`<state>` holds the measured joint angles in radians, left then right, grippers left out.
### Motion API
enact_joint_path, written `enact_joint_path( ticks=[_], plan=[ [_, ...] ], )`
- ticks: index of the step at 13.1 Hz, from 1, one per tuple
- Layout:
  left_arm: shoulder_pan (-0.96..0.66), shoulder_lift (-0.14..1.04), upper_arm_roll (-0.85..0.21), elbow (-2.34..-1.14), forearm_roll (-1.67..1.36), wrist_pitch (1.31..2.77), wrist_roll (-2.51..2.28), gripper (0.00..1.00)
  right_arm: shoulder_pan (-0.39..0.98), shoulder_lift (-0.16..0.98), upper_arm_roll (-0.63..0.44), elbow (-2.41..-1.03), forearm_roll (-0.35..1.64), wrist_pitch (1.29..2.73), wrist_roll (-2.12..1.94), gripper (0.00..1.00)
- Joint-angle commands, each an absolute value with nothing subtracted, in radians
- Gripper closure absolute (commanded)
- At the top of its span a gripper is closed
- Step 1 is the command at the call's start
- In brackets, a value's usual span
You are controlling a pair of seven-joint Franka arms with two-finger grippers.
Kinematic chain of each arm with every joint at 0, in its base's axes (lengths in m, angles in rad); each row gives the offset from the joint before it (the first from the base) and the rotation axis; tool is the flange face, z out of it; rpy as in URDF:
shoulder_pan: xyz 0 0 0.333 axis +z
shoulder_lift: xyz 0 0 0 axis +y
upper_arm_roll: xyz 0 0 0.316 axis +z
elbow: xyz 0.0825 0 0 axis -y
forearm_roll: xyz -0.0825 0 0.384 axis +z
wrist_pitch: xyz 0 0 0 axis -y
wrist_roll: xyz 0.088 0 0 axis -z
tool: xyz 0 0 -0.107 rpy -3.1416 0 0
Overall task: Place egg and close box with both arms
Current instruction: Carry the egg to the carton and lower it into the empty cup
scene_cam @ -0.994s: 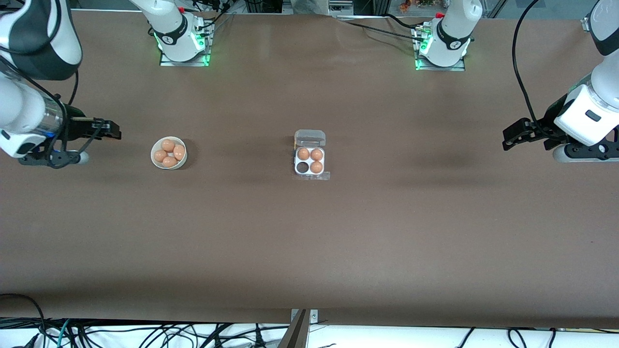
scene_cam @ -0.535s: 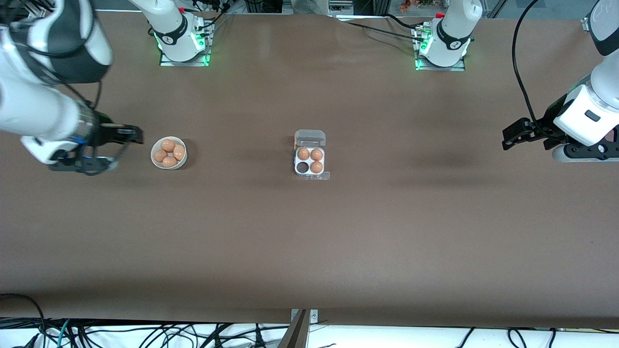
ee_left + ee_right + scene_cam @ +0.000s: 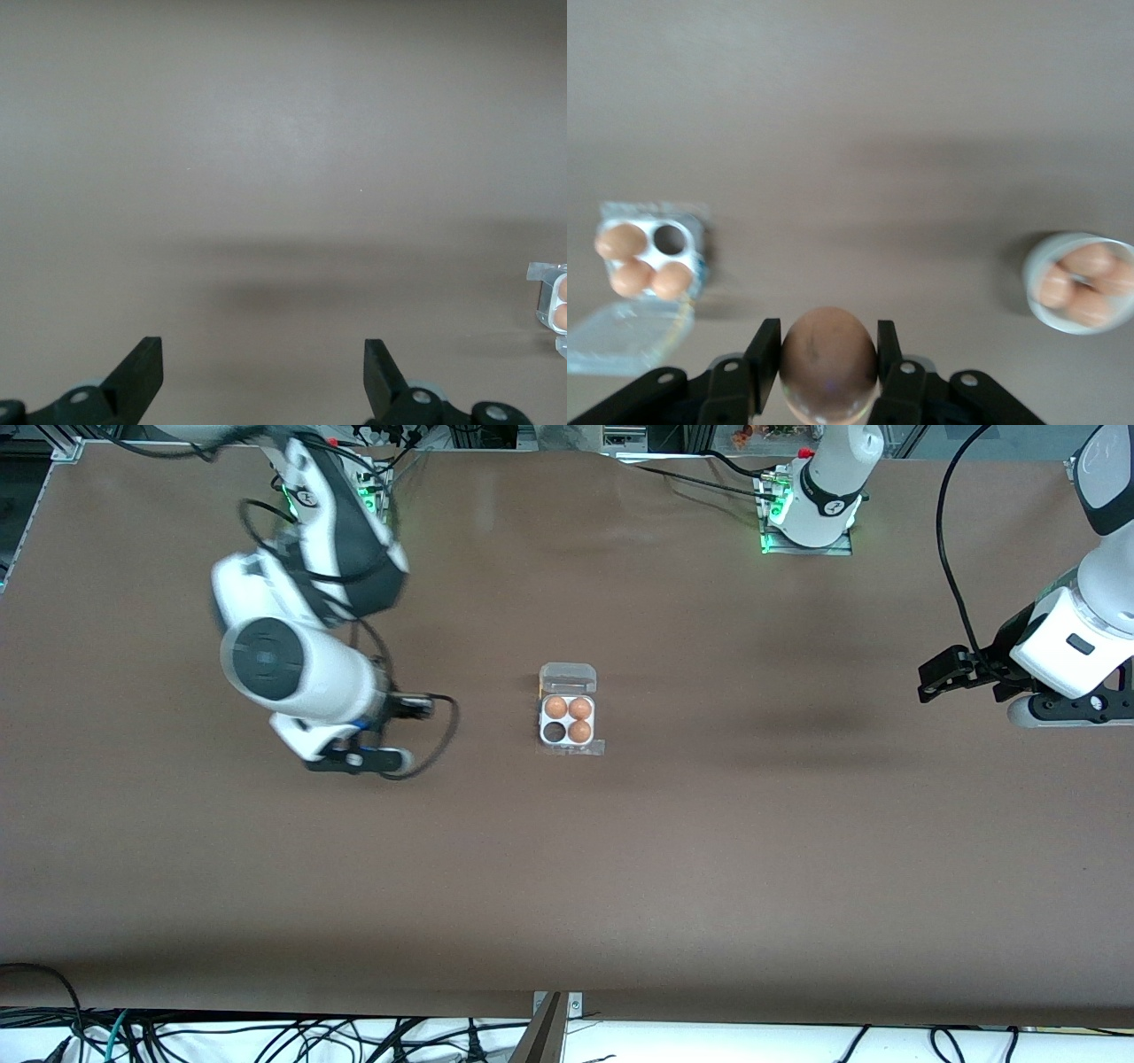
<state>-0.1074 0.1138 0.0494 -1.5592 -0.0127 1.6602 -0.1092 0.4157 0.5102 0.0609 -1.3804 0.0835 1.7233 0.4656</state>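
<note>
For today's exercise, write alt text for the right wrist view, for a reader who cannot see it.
The right tool grips a tan egg between its two fingers above the brown table. On the table sit an open clear box with three eggs and one empty cell, and a white bowl of eggs.

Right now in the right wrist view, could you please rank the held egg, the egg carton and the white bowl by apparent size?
1. Clear-plastic four-cell egg carton, lid open.
2. Round white bowl and tan-orange egg in the right pincer: about alike; the egg's closeness inflates it.
</note>
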Motion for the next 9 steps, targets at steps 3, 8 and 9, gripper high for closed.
enact_joint_path(
  ticks=[3, 8, 9],
  plan=[
    [-0.1, 0.124, 0.051, -1.522, -0.017, 1.641, -0.09, 0.0, 0.532, 0.629, 0.052, -1.318, 0.095, 1.831, 0.587, 1.0],
    [-0.101, 0.126, 0.051, -1.522, -0.017, 1.641, -0.089, 0.0, 0.6, 0.696, 0.052, -1.319, 0.089, 1.914, 0.659, 1.0],
    [-0.103, 0.126, 0.051, -1.522, -0.017, 1.641, -0.089, 0.0, 0.613, 0.71, 0.051, -1.319, 0.086, 1.934, 0.672, 1.0]
  ],
)
